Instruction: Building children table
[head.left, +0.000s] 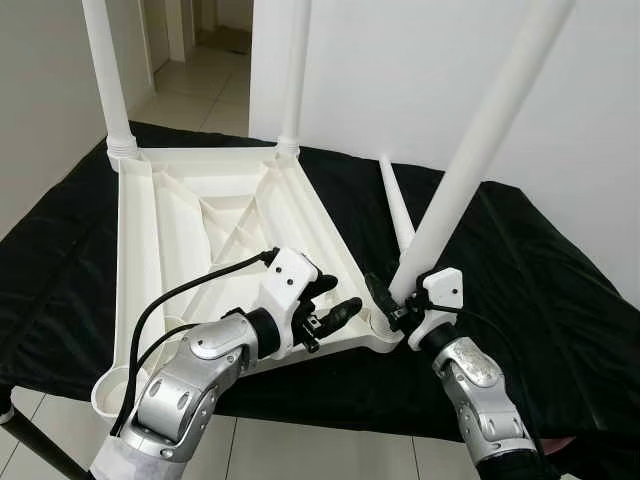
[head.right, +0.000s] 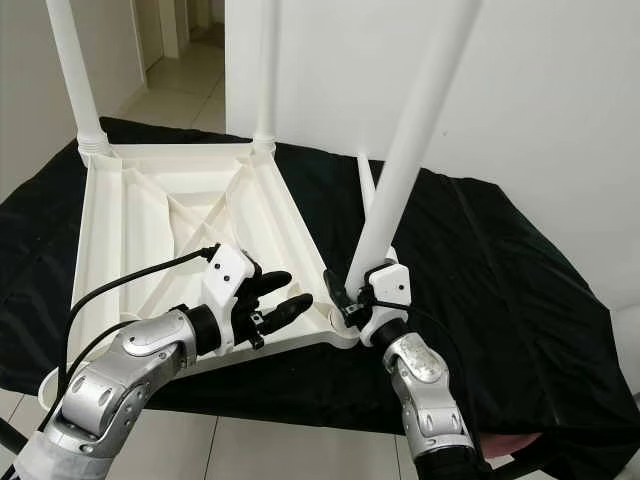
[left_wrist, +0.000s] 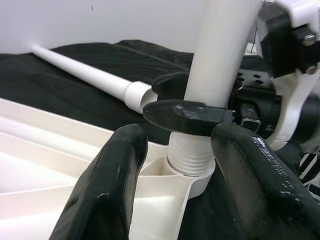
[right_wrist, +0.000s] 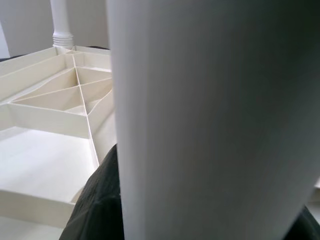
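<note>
Both upright legs (head.left: 103, 70) at the upper left and the tilted leg (head.left: 480, 140) run off the frame's top edge, the table top's (head.left: 200, 215) near corner hides behind the left arm, and the right gripper's (head.left: 385, 300) fingers are half-hidden behind that tilted leg.

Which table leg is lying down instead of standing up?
The loose leg lying flat on the black cloth. The other three stand in the tabletop's corners.

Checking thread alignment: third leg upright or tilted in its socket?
Tilted. The leg leans right from the corner socket, held by the right end effector.
</note>
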